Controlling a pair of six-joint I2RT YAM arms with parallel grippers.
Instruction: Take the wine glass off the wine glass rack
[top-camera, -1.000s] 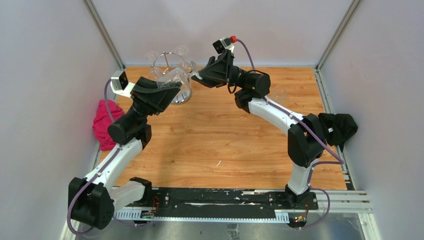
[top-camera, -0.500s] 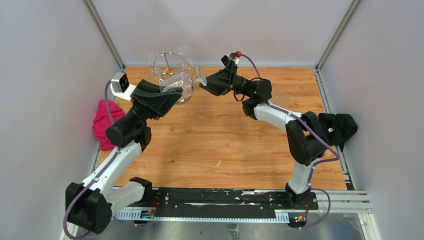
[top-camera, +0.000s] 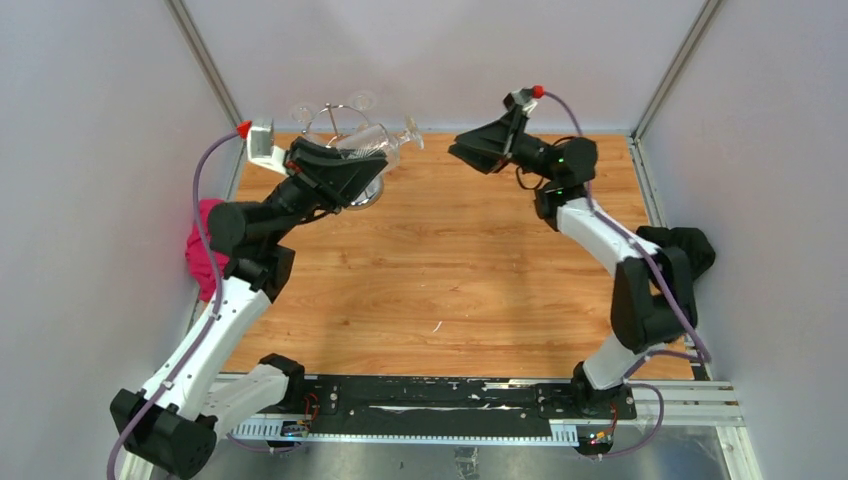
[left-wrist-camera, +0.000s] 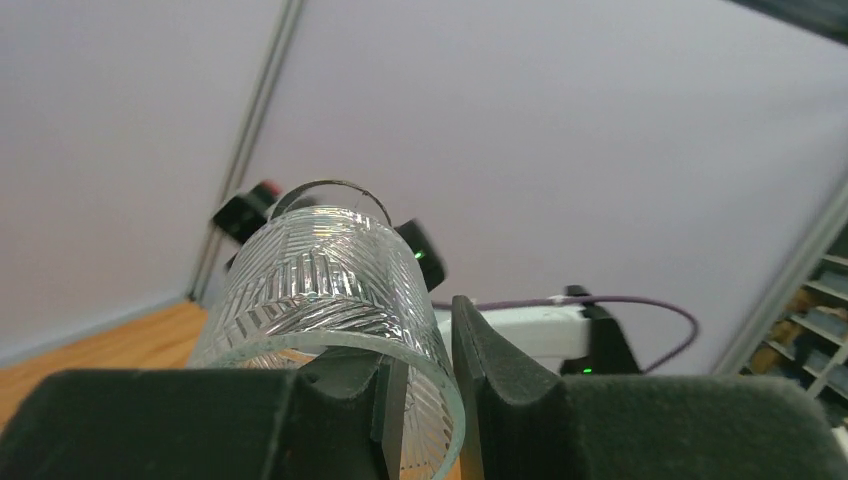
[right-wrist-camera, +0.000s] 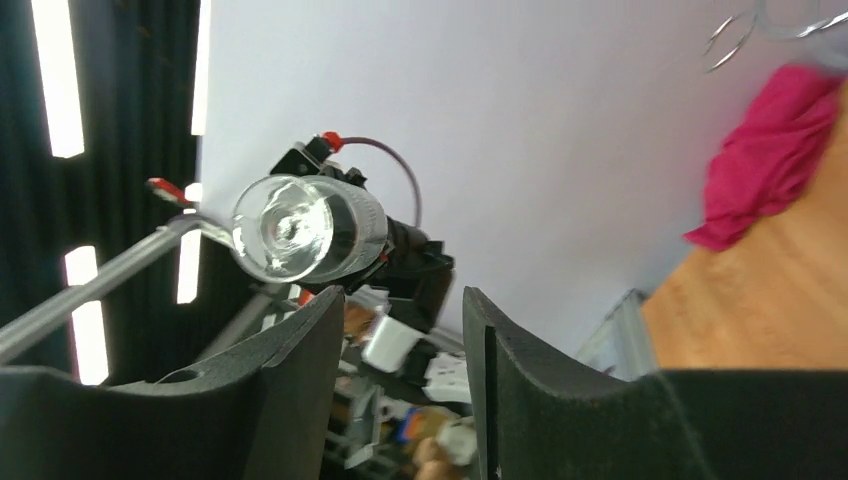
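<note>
Left of the wine glass rack (top-camera: 338, 122) lies a pink cloth (top-camera: 205, 250)

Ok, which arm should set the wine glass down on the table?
Left: the left gripper holds the wine glass by its bowl; the right gripper is open, empty and apart.

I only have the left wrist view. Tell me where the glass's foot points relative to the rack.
Observer: In the top view the wine glass lies nearly sideways in the left gripper. Its foot is just right of the wine glass rack top ring.
Operator: Report the right gripper.
Observer: The right gripper is open and empty, apart from the foot.
Operator: Check the rack for more.
Observer: At least two other glasses show at its top ring.
</note>
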